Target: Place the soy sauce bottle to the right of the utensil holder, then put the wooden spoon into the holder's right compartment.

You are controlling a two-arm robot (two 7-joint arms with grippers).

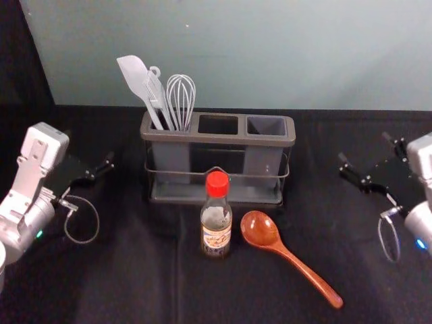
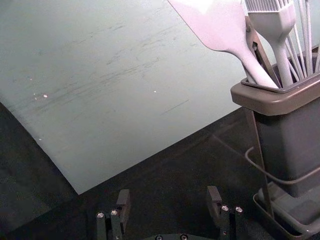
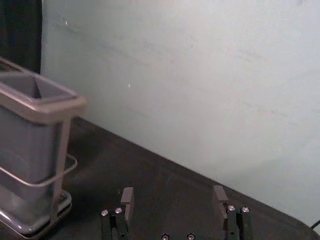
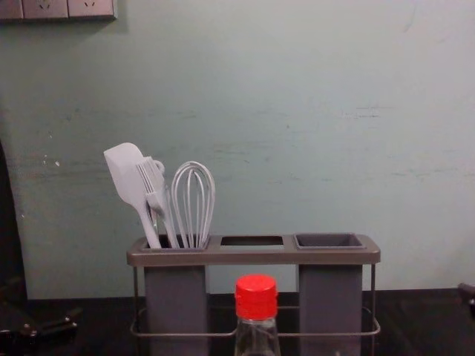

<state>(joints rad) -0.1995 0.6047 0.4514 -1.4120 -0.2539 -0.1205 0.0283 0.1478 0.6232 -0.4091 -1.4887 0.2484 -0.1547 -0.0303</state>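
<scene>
Black tabletop (image 1: 135, 283): I see dark, creased cloth.
Utensil holder (image 1: 202, 138): standing toward the back.
Soy sauce bottle (image 1: 216, 237): upright, in front of the holder.
Wooden spoon (image 1: 260, 230): flat, right of the bottle, handle slanting toward me.

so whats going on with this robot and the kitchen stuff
Nothing is being handled right now. The left gripper and right gripper are open and empty, on either side of the utensil holder. The soy sauce bottle stands in front of the holder, and the wooden spoon lies beside it on the table. The spatula and whisk sit in the left compartment; the right one is empty.
</scene>
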